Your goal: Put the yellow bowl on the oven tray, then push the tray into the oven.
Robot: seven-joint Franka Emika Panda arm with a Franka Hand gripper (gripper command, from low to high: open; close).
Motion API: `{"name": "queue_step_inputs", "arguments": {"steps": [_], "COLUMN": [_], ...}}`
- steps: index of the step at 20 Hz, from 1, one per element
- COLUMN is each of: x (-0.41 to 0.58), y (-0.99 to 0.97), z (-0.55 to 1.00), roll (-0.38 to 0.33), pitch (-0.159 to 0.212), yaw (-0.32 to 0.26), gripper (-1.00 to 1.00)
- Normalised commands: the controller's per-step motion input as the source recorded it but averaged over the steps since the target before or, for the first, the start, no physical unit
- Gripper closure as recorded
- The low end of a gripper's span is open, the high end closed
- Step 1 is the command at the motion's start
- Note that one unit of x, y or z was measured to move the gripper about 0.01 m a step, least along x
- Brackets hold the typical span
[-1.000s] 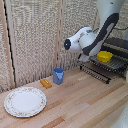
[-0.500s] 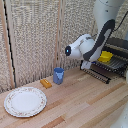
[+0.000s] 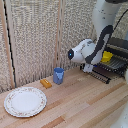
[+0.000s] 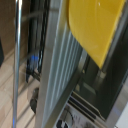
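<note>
Claw [image 3: 96, 67] of the white robot arm sits low at the exterior view's right, beside the flat dark grey ridged baking sheet [image 3: 111, 66]; I cannot tell whether its fingers are spread or pressed together. The small bright yellow dish [image 3: 106, 56] seems to rest on that sheet, before the dark boxy oven [image 3: 119, 47]. On the wooden worktop [image 3: 80, 102], well left, stand a blue cup [image 3: 59, 75] and a large white patterned plate [image 3: 25, 101].

Light wooden plank table [image 3: 80, 105], seams running across. On it: large white patterned plate [image 3: 25, 101], near, at the exterior view's left. Small orange block [image 3: 46, 83] farther back, blue cup [image 3: 59, 75] just beside it to the right, upright. Oven [image 3: 116, 56] stands at far right, door [image 3: 101, 73] dropped open.
</note>
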Motion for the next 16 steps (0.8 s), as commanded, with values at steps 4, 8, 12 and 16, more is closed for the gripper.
{"name": "queue_step_inputs", "arguments": {"steps": [4, 8, 12, 16], "x": [0.094, 0.030, 0.009, -0.016], "y": [-0.36, -0.21, -0.16, -0.01], "z": [0.00, 0.00, 0.00, 0.00], "roll": [0.003, 0.003, -0.003, -0.034], "pitch": [0.083, 0.076, 0.044, -0.077], "yaw": [0.049, 0.011, -0.007, -0.030], "gripper": [1.00, 1.00, 1.00, 1.00]}}
